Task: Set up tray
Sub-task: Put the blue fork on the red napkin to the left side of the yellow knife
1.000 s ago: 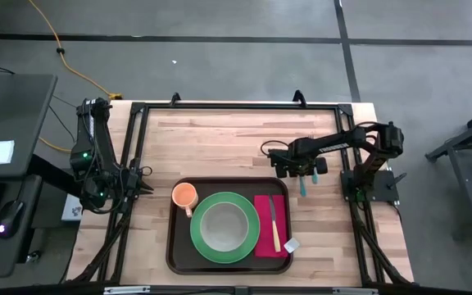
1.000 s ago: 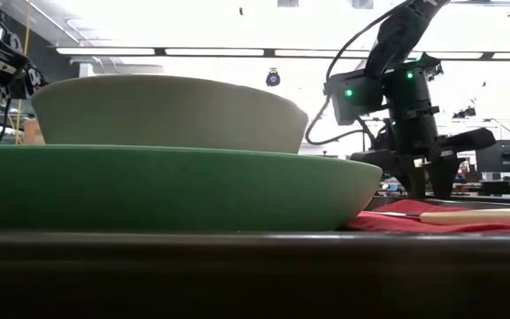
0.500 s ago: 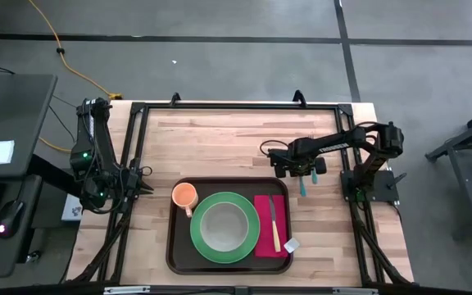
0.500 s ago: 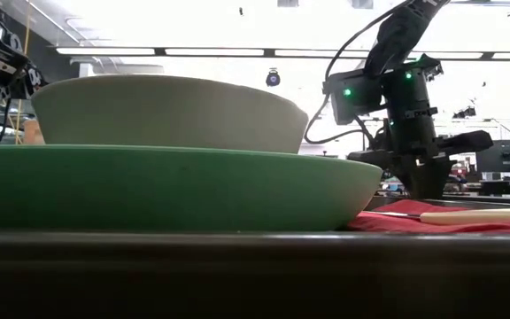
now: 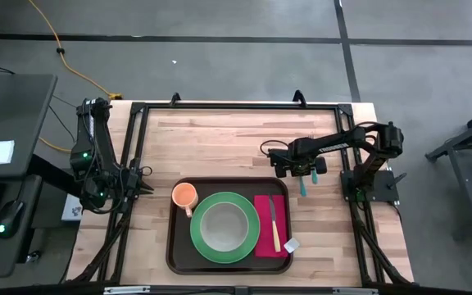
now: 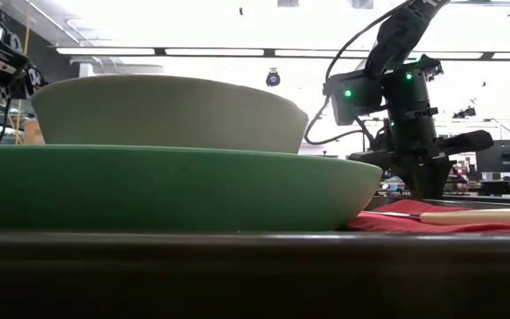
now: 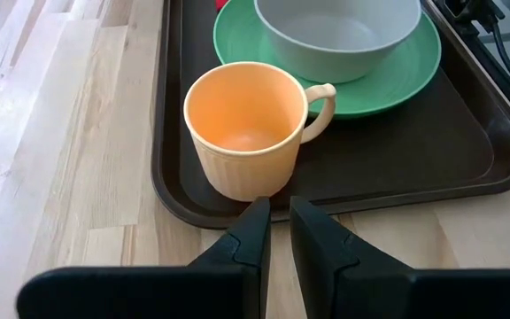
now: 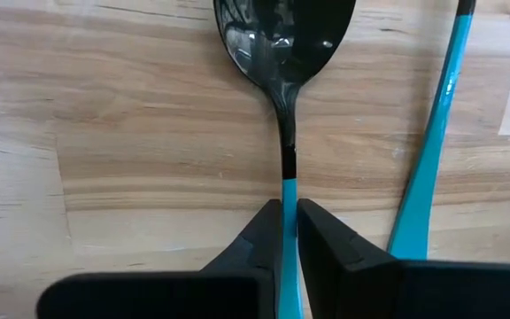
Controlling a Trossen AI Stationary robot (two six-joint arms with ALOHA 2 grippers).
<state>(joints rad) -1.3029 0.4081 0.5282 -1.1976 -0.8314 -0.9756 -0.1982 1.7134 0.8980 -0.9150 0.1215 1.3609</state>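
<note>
Tray (image 5: 228,263) just beside right hand (image 5: 304,171)

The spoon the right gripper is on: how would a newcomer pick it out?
Find the dark brown tray; the wood just beyond its far right corner holds two turquoise-handled utensils. The spoon is the one with a dark shiny bowl, its handle pinched in the right gripper.

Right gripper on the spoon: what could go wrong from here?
The right gripper pinches only the thin blue handle of the spoon, so it could pivot or slip when lifted. A second blue-handled utensil lies close alongside and might get nudged. On the tray, the napkin already holds a knife, so placing space looks tight.
</note>
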